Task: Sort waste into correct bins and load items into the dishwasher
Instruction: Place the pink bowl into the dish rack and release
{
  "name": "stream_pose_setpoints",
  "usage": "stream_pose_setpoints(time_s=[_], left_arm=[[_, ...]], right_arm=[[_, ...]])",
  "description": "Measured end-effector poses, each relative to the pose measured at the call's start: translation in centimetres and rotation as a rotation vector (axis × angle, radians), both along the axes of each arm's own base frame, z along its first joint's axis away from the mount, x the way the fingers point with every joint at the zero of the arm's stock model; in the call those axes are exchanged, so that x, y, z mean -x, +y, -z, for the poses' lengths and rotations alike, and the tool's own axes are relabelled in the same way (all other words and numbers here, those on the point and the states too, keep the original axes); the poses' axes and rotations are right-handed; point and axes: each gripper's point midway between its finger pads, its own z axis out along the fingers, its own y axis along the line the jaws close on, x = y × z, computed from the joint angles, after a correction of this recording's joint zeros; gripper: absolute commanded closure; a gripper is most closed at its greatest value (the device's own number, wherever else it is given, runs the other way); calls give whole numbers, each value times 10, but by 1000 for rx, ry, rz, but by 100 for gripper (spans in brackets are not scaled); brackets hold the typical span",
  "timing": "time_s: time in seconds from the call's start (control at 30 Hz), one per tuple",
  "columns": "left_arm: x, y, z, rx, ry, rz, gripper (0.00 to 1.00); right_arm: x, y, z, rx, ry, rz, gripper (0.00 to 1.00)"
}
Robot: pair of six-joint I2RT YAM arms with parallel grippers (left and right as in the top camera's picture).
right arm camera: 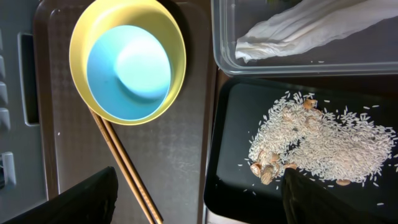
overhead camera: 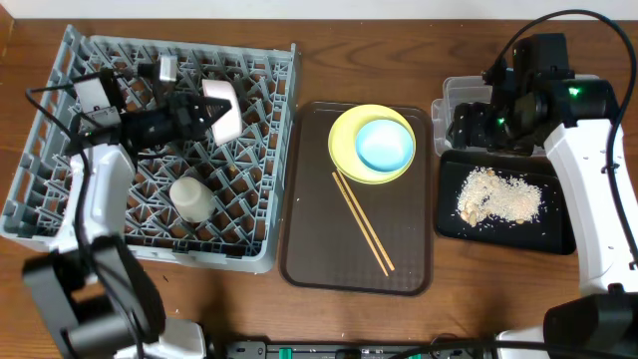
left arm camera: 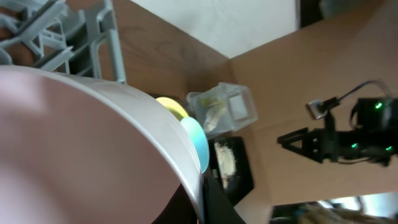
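**White bowl over the rack, waiting to be seated**

Filling the left wrist view, the smooth round white bowl [left arm camera: 93,143] is pinched at its rim by the left jaws, which are closed down onto it. Directly beneath them lies the large grey plastic pegged dish rack [overhead camera: 244,204], with a pale round cup-like thing [overhead camera: 189,196] near the jaws on one side. To seat the bowl well, I judge it should be tipped on edge between two peg rows, lowered until the pegs take its weight, and freed only then, clear of the cup.

The right jaws are spread wide and carry nothing. Below them, the clear rectangular plastic tub [right arm camera: 348,56] and the shallow black tray [right arm camera: 236,112] of beige food scraps [right arm camera: 311,137] sit side by side. To the right of the left jaws, the light blue bowl [overhead camera: 385,145], pale yellow round plate [overhead camera: 344,150] and thin wooden chopsticks [overhead camera: 361,221] wait on the dark brown tray [overhead camera: 309,239].
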Motion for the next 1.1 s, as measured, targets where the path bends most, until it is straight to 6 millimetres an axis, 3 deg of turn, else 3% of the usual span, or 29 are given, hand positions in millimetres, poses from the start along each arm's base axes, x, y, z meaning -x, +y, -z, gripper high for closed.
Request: stream_pose_setpoints(time_s=[0.13,0.23,0.43,0.53,0.67,0.93,1.1], left_arm=[[-7,12,18,53,31,-3,92],[-10,18,22,82,25,0,84],[-14,43,35,66,68,-80,42],[-15,61,43,47,103,-142,35],[-14,86,53,15,141,-226,15],[-4,142,77,-58,246,-413,12],[1,143,65,-105,249,-444,11]], right_arm=[[0,0,0,0,2,0,18],[2,0,1,1,7,0,18],[3,0,1,1,12,0,18],[4,0,1,1,16,0,18],[4,0,1,1,15,0,18],[4,0,1,1,15,0,18],[4,0,1,1,15,0,18]])
